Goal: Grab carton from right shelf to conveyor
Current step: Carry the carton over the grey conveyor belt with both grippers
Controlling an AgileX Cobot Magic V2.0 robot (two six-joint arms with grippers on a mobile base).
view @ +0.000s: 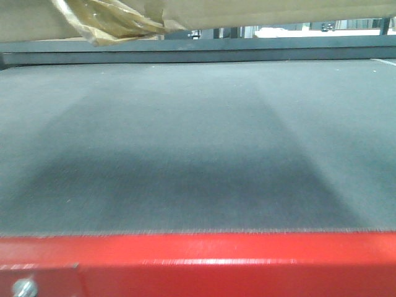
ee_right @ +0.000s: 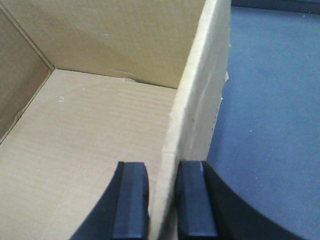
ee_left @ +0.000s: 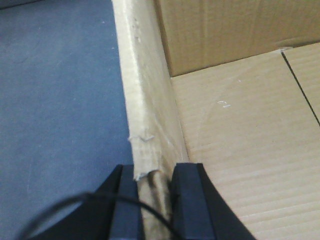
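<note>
Wide flat dark grey textured conveyor belt [view: 198, 142] with glossy red front edge [view: 198, 260] fills the front view. A broad shadow lies on the belt, nothing else on it.

Large plain brown corrugated cardboard carton [view: 278, 12] sits at the top of the front view. Background shows under its bottom edge, so I judge it's hanging above the belt, not set down. It's open-topped and looks empty in both wrist views.

Left gripper [ee_left: 156, 175]: jaws closed down to wall thickness on the carton's creased side wall [ee_left: 145, 100], one finger inside and one outside. The wall runs straight ahead from the fingers. Box floor is on the inner finger's side, belt beyond the outer finger.

Right gripper [ee_right: 162, 172]: same pinch, mirrored, on the opposite wall [ee_right: 195, 100].

Key relation: the carton spans between the two pincers, both equally engaged, belt directly below. Can't tell its long axis. Both wrists point down over the rim.

Next move as I read it: a little further forward over the belt at the same height, still holding the carton. Uneven descent could rack the walls.

Torn yellowish clear tape [view: 111, 21] dangles off the lower seam; may touch down first.
</note>
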